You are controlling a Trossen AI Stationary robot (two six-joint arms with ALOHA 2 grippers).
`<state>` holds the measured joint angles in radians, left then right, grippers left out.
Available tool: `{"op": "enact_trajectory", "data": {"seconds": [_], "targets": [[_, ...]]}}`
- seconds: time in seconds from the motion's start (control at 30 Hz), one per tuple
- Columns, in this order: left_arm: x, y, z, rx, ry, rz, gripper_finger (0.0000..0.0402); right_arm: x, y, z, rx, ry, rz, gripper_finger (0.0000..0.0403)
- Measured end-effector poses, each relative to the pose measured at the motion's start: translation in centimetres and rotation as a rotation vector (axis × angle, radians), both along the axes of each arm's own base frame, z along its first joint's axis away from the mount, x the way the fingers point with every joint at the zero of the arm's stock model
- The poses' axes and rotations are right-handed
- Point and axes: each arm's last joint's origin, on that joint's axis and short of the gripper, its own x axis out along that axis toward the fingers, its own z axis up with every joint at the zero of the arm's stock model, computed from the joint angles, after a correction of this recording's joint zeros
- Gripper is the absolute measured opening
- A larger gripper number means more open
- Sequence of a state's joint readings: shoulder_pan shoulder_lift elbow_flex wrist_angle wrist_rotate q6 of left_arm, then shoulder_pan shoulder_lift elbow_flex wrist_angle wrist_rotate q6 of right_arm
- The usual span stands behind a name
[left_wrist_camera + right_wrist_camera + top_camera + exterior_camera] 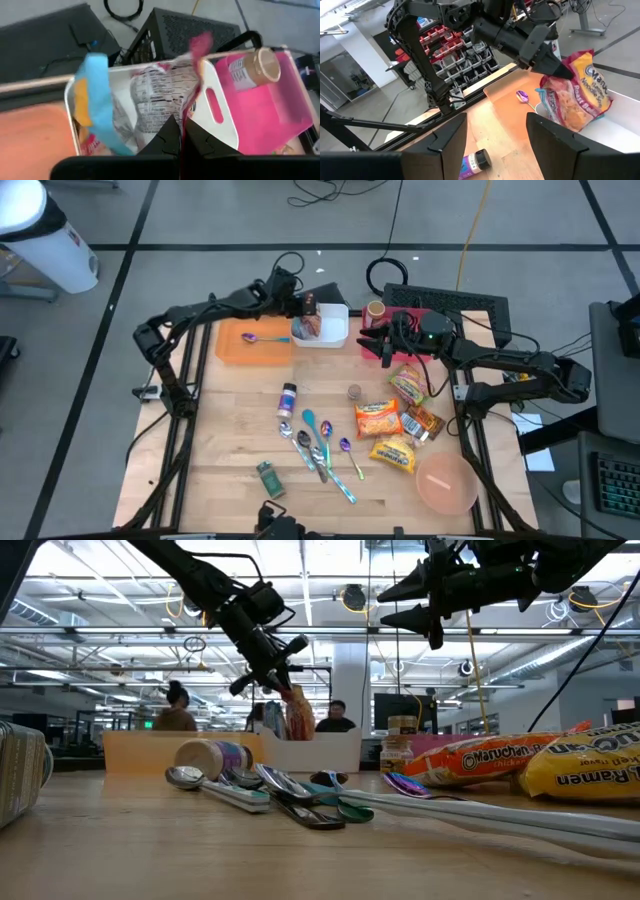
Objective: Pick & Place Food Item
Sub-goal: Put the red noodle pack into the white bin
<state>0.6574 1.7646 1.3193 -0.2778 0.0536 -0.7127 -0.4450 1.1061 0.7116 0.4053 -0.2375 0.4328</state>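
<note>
Left end effector (303, 307) is clamped shut on the top edge of a ramen noodle packet (313, 326), which hangs into the white bin (337, 335) at the tabletop's (230, 440) twelve o'clock edge. Right end effector (372, 338) hovers with fingers parted and nothing between them, over the pink bin (375, 352) just at the white bin's three o'clock. Only the left wrist view shows the packet's crinkled silver back with printed text; it also shows a jar (256, 67) lying in the pink bin (270, 115). Only the right wrist view shows its front: orange and yellow with blue lettering, noodles pictured (575, 95). The high and low views show more ramen packets (379, 420) at four o'clock, beside spoons (320, 448).
</note>
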Motion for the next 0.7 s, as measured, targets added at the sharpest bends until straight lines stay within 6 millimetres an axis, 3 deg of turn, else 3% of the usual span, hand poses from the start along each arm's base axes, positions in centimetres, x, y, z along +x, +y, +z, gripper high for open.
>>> {"op": "enact_trajectory", "data": {"seconds": [0.33, 0.7], "targets": [[1.5, -0.3, -2.6, -0.046, 0.030, -0.039, 0.0000, 0.0, 0.0, -0.1, 0.030, 0.003, -0.002, 0.0196], [1.5, -0.2, -2.7, -0.051, 0.032, 0.014, 0.0010, 0.0, 0.0, -0.3, 0.038, 0.023, -0.002, 0.0196]]}}
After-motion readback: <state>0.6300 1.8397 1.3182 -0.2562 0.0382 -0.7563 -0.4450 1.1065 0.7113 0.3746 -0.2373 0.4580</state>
